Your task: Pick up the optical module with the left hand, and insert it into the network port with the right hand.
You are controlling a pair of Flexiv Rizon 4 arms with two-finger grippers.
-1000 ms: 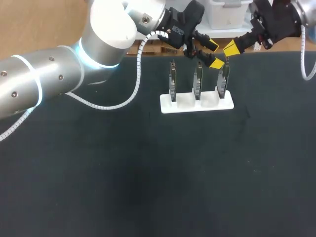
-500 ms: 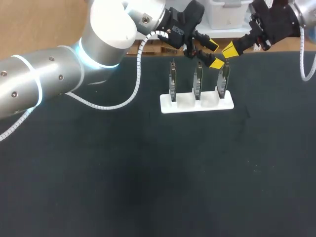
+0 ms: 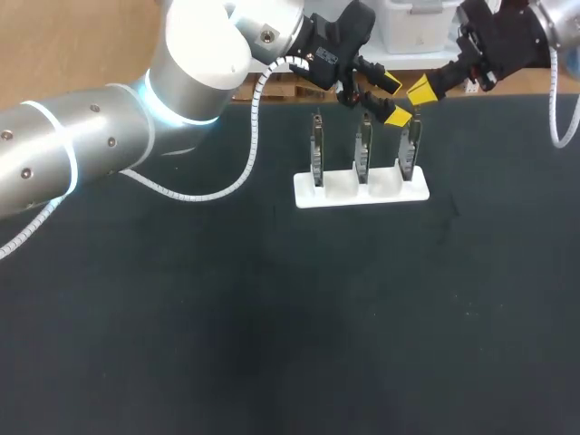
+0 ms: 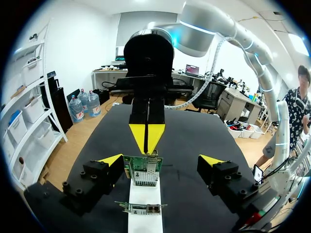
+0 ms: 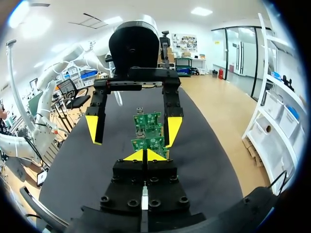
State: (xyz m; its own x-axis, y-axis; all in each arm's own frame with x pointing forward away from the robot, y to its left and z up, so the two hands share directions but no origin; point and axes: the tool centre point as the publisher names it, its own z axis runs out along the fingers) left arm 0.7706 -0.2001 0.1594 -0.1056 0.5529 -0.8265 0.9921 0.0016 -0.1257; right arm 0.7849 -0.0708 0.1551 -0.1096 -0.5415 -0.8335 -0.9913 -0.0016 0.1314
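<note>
i see three green cards (image 3: 362, 148) standing upright, side by side in a row, each slotted into its own place in a low white stand (image 3: 361, 188). the stand sits flat at the far middle of the black table (image 3: 272, 317). the right-hand card (image 4: 144, 171) stands below and just beyond the spread fingers of my left gripper (image 4: 159, 161), touching neither. it carries silvery metal parts on its face, and i cannot tell which one is the network port.
</note>
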